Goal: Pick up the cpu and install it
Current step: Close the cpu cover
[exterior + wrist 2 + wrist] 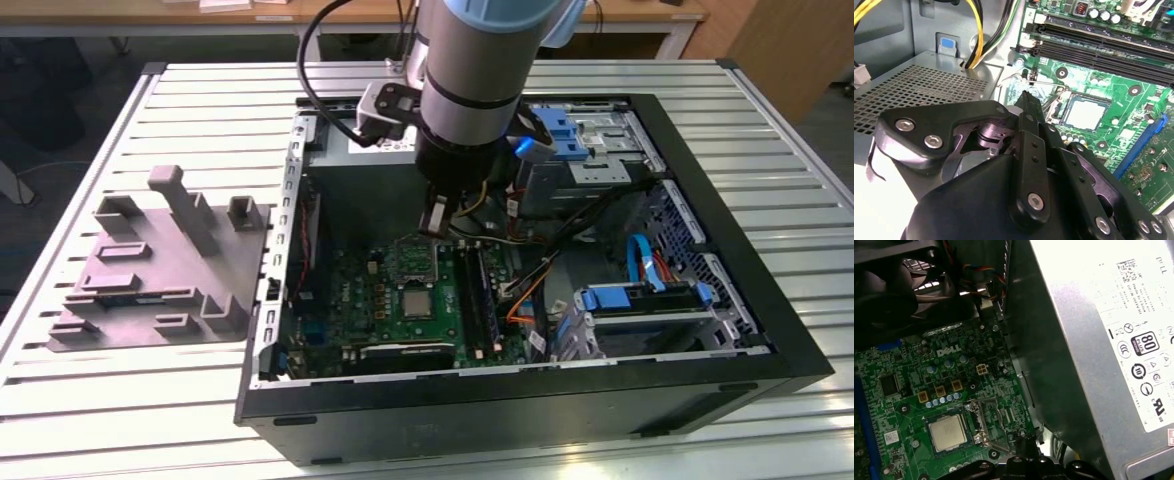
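I have the arm reaching down into the open computer case (747, 330), which lies on its side on a slatted white table (120, 400). The gripper (437, 222) hangs above the green motherboard (400, 300), near the case's far edge in the exterior view and just beside the grey power supply (1094, 340), whose labelled side runs along the board in the first wrist view. In the second wrist view the gripper (1025, 97) has its black fingers (1029, 112) drawn together to a narrow tip with nothing between them, so I read it as clenched and empty. The cpu (947, 432) sits flat in its socket on the motherboard, silvery top up, with the metal retention frame (988, 422) lying just beside it; I also see the cpu (1083, 114) in the second wrist view, beyond the fingertips and apart from them, and as a small pale square (416, 298) mid-board in the exterior view. Black memory slots (1104, 40) run along the board past the socket. Yellow and black cables (976, 35) come off the perforated metal box. A grey plastic fixture (154, 270) rests on the table near its edge at the exterior view's left, outside the case.
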Robot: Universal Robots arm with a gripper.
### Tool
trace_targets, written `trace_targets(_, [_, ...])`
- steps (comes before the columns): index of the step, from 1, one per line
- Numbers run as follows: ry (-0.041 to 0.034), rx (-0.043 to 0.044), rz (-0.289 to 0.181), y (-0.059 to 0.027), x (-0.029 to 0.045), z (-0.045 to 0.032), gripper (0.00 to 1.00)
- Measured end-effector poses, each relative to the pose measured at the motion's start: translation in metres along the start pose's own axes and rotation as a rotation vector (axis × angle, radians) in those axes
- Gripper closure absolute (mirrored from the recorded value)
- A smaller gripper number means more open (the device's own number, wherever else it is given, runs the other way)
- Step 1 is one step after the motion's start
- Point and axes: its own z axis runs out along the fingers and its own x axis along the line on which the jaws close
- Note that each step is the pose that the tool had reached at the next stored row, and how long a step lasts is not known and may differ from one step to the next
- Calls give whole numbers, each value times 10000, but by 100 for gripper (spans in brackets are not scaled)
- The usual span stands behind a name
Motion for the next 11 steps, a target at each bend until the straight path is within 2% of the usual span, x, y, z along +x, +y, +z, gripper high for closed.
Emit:
trace_targets(2, [58,20,5,-1,5,-1,89])
trace_targets(7, [259,90,23,-2,16,-2,89])
trace_targets(11, [295,103,27,-4,36,-4,89])
